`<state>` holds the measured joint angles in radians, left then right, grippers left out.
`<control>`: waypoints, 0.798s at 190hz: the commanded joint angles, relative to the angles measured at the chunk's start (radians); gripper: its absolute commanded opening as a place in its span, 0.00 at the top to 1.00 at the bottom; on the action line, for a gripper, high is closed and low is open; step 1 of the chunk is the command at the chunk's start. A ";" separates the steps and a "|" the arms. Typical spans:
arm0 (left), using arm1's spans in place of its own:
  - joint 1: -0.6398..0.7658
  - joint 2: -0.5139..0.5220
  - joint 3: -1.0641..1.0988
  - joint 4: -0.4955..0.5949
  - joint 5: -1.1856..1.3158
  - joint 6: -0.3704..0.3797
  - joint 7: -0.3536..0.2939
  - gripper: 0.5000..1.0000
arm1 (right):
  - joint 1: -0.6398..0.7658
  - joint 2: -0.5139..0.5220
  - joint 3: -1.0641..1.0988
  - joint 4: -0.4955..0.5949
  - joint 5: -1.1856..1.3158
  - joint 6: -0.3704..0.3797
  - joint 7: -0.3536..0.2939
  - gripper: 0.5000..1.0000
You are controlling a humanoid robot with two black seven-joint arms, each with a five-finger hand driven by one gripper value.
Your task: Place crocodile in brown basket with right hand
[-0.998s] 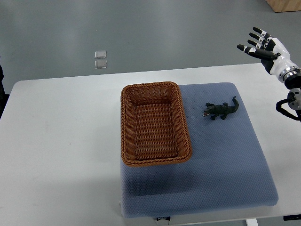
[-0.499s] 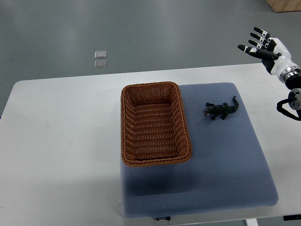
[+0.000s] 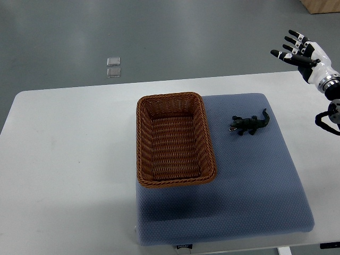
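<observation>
While the white table gives open room at left, the brown basket sits on the blue mat's left edge. The crocodile lies on open mat just right of it, not touching. The right hand hovers beyond the table's far right corner, fingers spread and holding nothing. The tag on the mat's front edge is unreadable.

Clad in white shell plates: right hand, with black fingers banded pale at the joints, 1 silver ring at the wrist, 1 black cable looped beneath.
</observation>
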<state>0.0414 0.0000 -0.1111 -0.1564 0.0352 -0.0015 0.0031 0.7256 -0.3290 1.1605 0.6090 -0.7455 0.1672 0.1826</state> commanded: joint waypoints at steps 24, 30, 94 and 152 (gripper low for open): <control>0.000 0.000 -0.001 0.000 0.000 0.000 0.000 0.00 | -0.002 0.001 -0.002 0.000 0.000 0.000 0.000 0.14; 0.000 0.000 -0.001 0.000 0.000 0.000 0.000 0.00 | 0.000 0.001 -0.002 0.000 0.000 0.000 0.000 0.14; 0.000 0.000 0.001 0.000 0.000 0.000 0.000 0.00 | 0.002 -0.001 -0.004 0.003 0.000 -0.003 0.000 0.14; 0.000 0.000 0.001 0.000 0.000 0.000 0.000 0.00 | 0.002 -0.001 -0.009 0.003 0.000 0.000 0.000 0.14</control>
<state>0.0414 0.0000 -0.1104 -0.1564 0.0352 -0.0015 0.0031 0.7271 -0.3300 1.1552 0.6121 -0.7455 0.1658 0.1825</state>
